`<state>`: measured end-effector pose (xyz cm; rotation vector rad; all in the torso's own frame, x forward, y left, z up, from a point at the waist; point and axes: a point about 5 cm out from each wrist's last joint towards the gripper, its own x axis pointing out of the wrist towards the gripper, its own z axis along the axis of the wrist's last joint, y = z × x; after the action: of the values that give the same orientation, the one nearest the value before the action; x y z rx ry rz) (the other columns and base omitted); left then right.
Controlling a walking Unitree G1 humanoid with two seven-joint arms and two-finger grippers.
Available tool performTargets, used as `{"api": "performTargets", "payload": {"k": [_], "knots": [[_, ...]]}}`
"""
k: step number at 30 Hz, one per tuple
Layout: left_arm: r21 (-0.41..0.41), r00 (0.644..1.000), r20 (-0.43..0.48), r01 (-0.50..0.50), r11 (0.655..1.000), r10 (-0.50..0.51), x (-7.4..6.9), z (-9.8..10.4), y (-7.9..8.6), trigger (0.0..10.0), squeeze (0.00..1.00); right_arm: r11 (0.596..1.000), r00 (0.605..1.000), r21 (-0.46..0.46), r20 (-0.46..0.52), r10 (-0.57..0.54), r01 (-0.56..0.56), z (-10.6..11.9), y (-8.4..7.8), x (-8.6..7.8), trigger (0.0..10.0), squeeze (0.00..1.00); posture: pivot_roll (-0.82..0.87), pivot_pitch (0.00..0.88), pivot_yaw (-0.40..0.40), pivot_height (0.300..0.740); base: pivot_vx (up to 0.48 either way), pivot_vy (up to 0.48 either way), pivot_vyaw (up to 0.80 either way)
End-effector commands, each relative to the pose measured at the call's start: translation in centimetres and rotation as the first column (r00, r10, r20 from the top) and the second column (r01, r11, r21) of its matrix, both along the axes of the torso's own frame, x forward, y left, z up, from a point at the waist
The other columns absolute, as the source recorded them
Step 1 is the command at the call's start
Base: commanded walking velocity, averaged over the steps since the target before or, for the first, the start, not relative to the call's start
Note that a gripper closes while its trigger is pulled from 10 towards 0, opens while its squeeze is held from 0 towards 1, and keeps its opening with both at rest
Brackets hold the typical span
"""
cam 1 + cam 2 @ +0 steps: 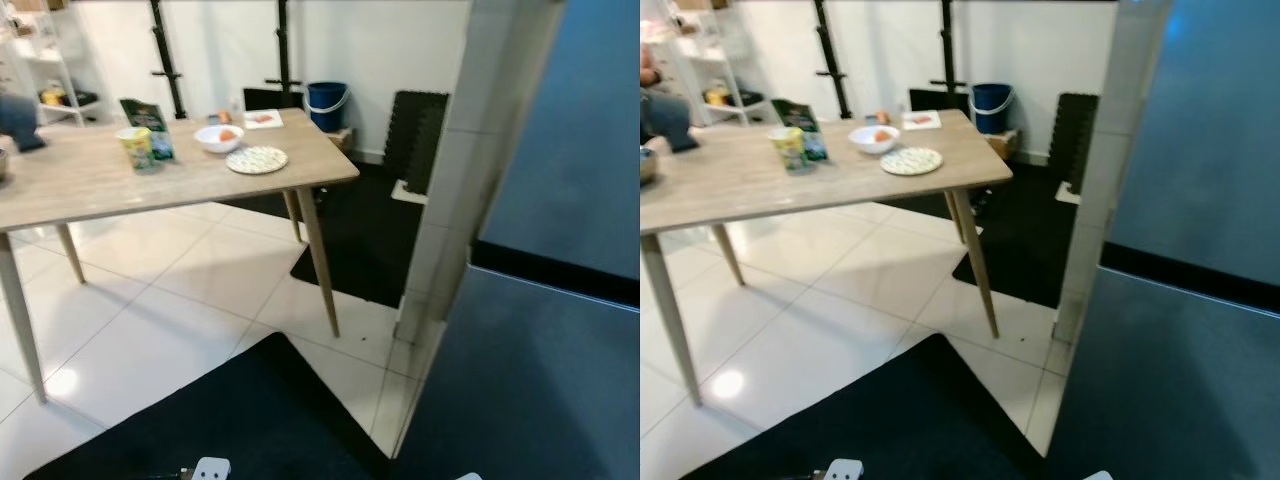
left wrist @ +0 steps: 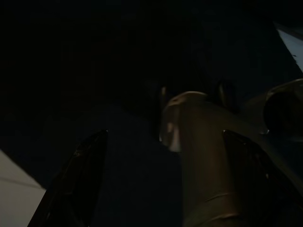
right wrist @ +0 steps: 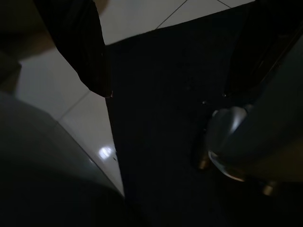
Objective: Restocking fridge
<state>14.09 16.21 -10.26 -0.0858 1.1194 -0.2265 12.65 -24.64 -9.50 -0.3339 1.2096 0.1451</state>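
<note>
The fridge (image 1: 560, 330) is big and dark grey with a smooth, shiny front — it stands close on the right, beside a white tiled post (image 1: 470, 170). A black line runs across it between an upper part and a lower part. Its doors look shut.

A wooden table (image 1: 90, 180) stands to the left on a white tile floor (image 1: 190, 300). On it are a small yellow-green cup (image 1: 135, 147), a dark green packet (image 1: 150, 125), a white bowl (image 1: 218, 138) with something orange inside, and a spotted plate (image 1: 256, 159). The writing on the cup and packet is too blurry to read.

The left gripper (image 2: 161, 179) hangs in the dark, its 2 fingers apart. The right gripper (image 3: 165, 56) hangs over a black mat (image 3: 161, 142) — fingers apart too, holding nothing.
</note>
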Motion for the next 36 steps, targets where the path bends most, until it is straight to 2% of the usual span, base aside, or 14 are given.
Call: {"api": "performTargets", "payload": {"k": [1,20,28,36], "knots": [[0.027,1.0,0.0,0.015,1.0,-0.015,-0.08,0.03,0.81,10.0,0.0,1.0,1.0,0.008,-0.001,-0.014,0.014,-0.08,0.3,0.05,10.0,0.0,-0.06,0.0,0.02,0.74,0.0,0.0,0.8],[0.034,1.0,0.001,0.017,0.999,-0.017,-0.09,0.03,0.9,10.0,0.0,1.0,1.0,0.018,-0.003,-0.022,0.022,-0.27,0.82,-0.1,10.0,0.0,-0.07,0.0,0.018,0.74,0.0,0.0,0.79],[0.036,1.0,0.0,0.016,0.999,-0.016,-0.11,0.02,0.92,10.0,0.0,1.0,1.0,0.0,-0.002,-0.002,0.002,-0.21,0.62,-0.07,10.0,0.0,-0.07,0.0,0.018,0.74,0.0,0.0,0.0],[0.038,1.0,0.003,0.019,0.999,-0.019,-0.08,0.03,0.91,10.0,0.0,1.0,1.0,-0.002,-0.006,0.004,-0.004,-0.15,0.37,-0.12,10.0,0.0,-0.07,0.0,0.018,0.74,0.0,0.0,0.76]]}}
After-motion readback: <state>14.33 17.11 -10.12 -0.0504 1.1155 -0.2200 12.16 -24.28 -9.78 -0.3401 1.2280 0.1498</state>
